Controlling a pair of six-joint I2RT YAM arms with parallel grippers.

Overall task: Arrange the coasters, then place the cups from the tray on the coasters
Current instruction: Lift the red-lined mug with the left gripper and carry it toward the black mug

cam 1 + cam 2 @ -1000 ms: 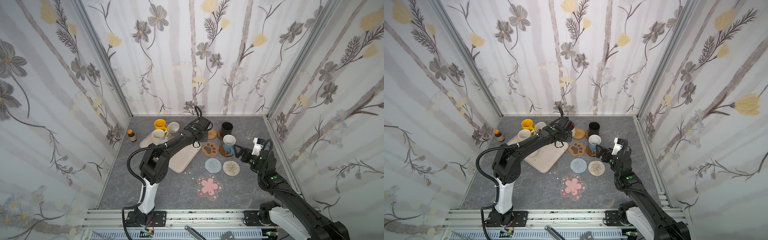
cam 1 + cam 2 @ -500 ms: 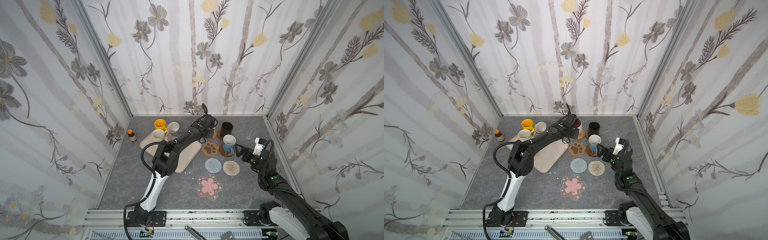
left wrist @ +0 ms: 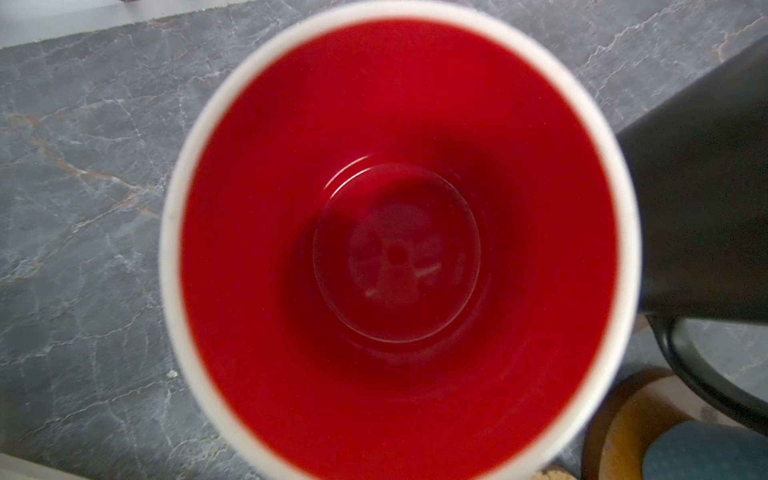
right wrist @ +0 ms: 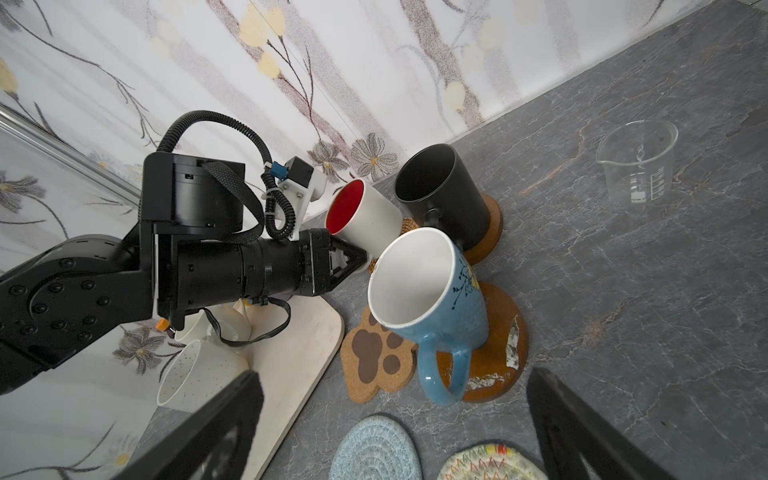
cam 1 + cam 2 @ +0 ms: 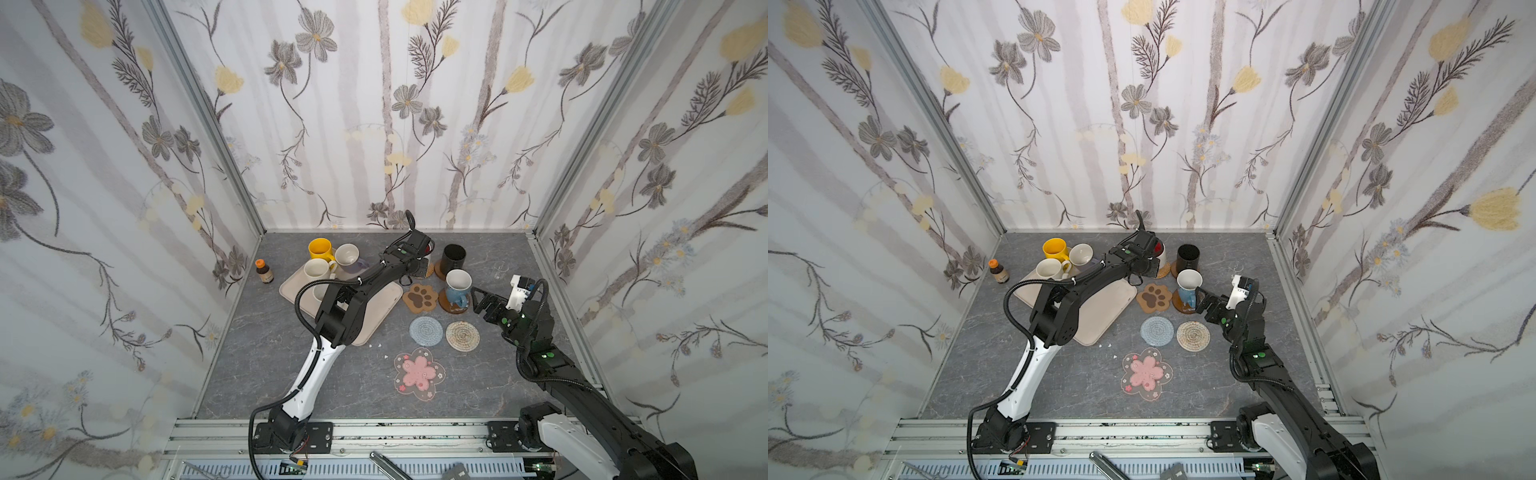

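My left gripper (image 5: pixel 417 266) (image 4: pixel 353 258) is shut on the white cup with red inside (image 4: pixel 365 218) (image 3: pixel 399 249) (image 5: pixel 1158 248), at the woven rattan coaster (image 5: pixel 429 271); whether its base touches the coaster is hidden. Beside it, the black cup (image 5: pixel 453 257) stands on a brown wooden coaster (image 4: pixel 492 224). The blue cup (image 5: pixel 457 286) (image 4: pixel 440 299) sits on another wooden round (image 4: pixel 505 332). My right gripper (image 5: pixel 478 299) (image 4: pixel 392 374) is open just right of the blue cup. The paw-print (image 5: pixel 419 297), grey-blue knitted (image 5: pixel 426 331), beige braided (image 5: pixel 462 336) and pink blossom (image 5: pixel 419 372) coasters lie bare.
The beige tray (image 5: pixel 382 309) at the left holds a yellow cup (image 5: pixel 321 249), two cream-white cups (image 5: pixel 316 270) (image 5: pixel 347 253) and a lavender-grey one (image 5: pixel 360 266), partly under my left arm. A brown bottle (image 5: pixel 264 270) stands by the left wall. A clear glass (image 4: pixel 636 162) is at the back right.
My left gripper has carried the white cup rightward and back, from above the tray's edge to the rattan coaster beside the black cup. The right arm has stayed still.
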